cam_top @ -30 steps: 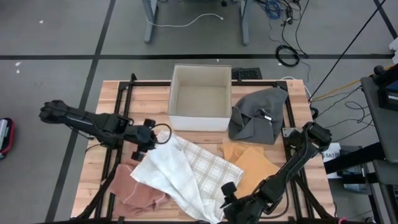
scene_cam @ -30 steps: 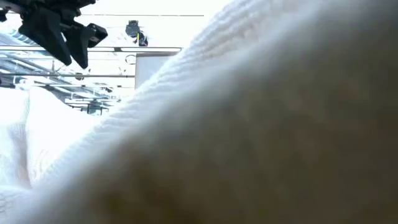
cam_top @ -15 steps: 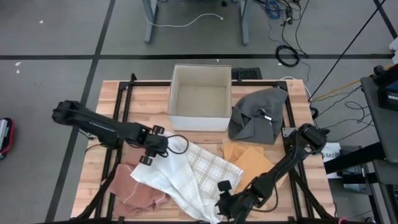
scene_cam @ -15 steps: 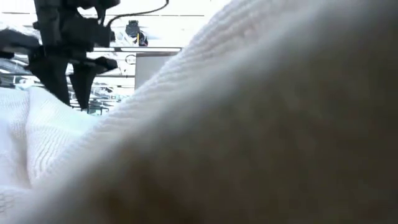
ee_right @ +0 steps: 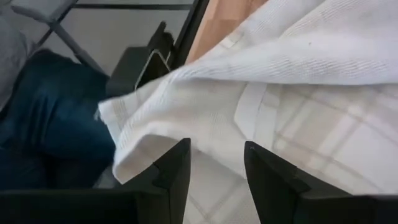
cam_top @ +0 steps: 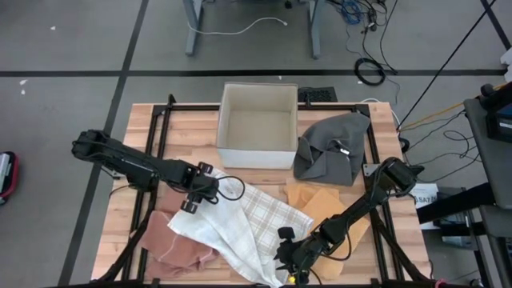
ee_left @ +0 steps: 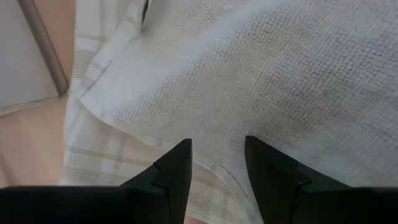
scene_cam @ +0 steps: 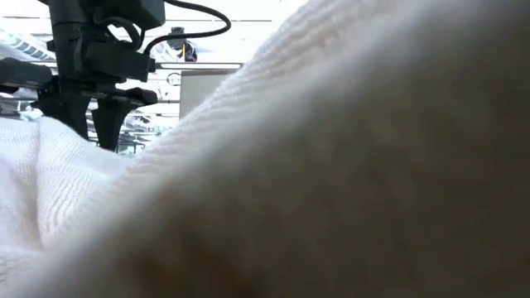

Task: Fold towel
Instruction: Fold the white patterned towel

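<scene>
Your overhead view is evenly lit and sharp with soft shadows, while your low view is washed-out bright, filled by a blurred towel (scene_cam: pixel 348 165) pressed close.

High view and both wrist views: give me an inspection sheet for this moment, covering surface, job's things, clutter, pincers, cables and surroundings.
Surface: wooden table, bare along its left edge.
Job's things: white checked towel lying crumpled, unfolded, at front centre.
Clutter: open white box at the back; grey cloth right of it; orange cloth and pink cloth beside the towel.
Pincers: left pincer open, at the towel's back left corner, fingers over the weave; right pincer open, at the towel's front right edge.
Cables: left arm's cable loop over the towel; loose cables on the floor behind.
Surroundings: grey floor; blue fabric past the table's edge.
</scene>
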Robot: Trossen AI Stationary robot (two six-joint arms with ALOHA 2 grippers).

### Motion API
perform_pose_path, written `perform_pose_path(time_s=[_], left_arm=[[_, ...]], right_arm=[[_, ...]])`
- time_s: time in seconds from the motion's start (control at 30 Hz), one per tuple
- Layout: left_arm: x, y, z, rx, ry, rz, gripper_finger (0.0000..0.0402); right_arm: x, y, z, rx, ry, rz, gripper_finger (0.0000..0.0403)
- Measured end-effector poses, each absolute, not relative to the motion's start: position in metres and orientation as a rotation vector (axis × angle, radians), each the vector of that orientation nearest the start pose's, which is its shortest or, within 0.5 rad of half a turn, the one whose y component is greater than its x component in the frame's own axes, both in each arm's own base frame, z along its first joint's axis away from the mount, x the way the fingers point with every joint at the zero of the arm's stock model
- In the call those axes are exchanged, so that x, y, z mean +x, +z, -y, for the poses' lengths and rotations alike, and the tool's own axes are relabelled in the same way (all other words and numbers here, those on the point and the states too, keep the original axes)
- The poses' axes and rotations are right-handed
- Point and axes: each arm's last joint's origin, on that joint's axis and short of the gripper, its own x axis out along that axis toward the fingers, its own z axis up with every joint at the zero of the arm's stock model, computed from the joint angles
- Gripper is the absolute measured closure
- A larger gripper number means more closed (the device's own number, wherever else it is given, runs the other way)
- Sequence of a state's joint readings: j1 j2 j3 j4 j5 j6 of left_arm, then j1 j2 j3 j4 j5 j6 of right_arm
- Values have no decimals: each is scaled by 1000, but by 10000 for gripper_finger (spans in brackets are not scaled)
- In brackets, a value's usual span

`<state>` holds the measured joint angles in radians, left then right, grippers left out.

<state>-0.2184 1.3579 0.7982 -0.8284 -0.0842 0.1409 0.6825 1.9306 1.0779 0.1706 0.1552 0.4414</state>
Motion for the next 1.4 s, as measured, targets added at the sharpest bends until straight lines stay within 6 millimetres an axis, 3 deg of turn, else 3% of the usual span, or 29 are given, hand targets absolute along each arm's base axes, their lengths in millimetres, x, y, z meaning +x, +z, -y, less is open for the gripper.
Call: perform_pose_path(time_s=[0.2,0.3,0.7,0.83,1.23,1.4], left_arm=[[217,187,46,332,-202,-1365,248],[217,187,46,333,-203,-1365,248],[221,205,47,345,-209,-1278,248],[222,208,47,347,-211,-1244,248],[229,210,48,335,-219,-1170,248],[229,208,50,321,-277,-1177,248]], right_arm=[[313,124,-244,94,376,-765,266],[314,124,-242,95,370,-762,266],[290,176,-225,30,294,-832,297],[287,183,-228,37,317,-811,304],[305,128,-246,13,404,-792,299],[309,123,-248,-25,430,-755,299]])
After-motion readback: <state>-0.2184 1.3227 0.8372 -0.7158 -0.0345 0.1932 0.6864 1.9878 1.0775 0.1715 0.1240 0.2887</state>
